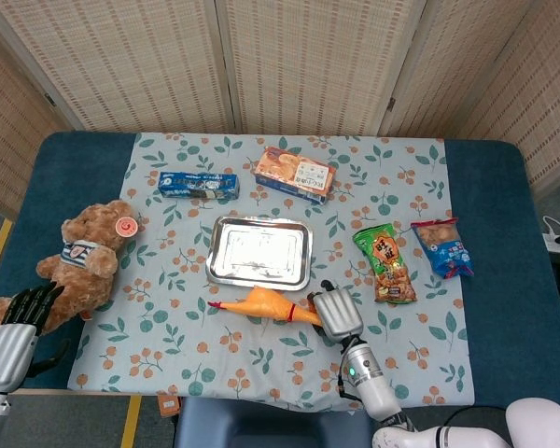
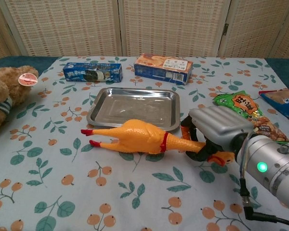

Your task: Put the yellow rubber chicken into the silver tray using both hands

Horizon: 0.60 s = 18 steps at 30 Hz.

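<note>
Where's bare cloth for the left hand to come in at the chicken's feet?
Bare cloth lies between the teddy bear, the silver tray and the chicken's feet. The right hand crowds the head end.

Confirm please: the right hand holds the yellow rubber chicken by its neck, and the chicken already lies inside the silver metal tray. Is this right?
Not quite. The right hand does hold the yellow rubber chicken by its neck, but the chicken is not inside the silver metal tray. It is in front of the tray, over the tablecloth, as the chest view shows.

Printed snack packs, boxes (nothing legible)
</note>
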Motion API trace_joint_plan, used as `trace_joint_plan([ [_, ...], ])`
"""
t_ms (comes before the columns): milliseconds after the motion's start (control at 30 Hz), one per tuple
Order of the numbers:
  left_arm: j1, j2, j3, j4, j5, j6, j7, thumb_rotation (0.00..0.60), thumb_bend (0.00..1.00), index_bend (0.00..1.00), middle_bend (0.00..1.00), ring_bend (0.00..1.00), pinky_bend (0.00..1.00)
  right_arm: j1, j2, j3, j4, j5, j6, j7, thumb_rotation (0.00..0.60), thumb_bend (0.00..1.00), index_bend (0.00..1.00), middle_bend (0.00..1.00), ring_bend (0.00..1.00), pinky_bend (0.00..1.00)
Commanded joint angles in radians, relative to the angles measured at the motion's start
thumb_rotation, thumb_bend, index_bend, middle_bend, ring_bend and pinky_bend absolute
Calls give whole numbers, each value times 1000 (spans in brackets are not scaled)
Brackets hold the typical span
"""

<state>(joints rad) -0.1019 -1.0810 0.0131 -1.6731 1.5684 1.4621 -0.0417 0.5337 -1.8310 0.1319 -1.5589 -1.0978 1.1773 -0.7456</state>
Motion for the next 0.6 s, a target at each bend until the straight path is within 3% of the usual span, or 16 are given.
trace_joint_plan([
  [33, -5, 8, 14, -14, 23, -12, -41, 600, 373, 0, 0, 0, 0, -2, 19, -5, -4, -82, 29, 72, 600, 373, 862, 628, 745, 776],
  [200, -53, 65, 40, -70, 80, -80, -127, 600, 366, 0, 0, 0, 0, -4, 71, -4, -42, -184, 68, 140, 600, 378, 895, 653, 781, 777],
  [400, -123, 123, 49, -212, 131, -171, -124, 600, 358, 0, 0, 0, 0, -5, 154, 16, -137, -230, 71, 223, 600, 380, 902, 658, 786, 777],
  [600, -217, 115, 27, -332, 66, -331, -89, 600, 319, 0, 0, 0, 0, 0, 245, 14, -266, -251, 41, 257, 600, 379, 902, 658, 786, 777],
])
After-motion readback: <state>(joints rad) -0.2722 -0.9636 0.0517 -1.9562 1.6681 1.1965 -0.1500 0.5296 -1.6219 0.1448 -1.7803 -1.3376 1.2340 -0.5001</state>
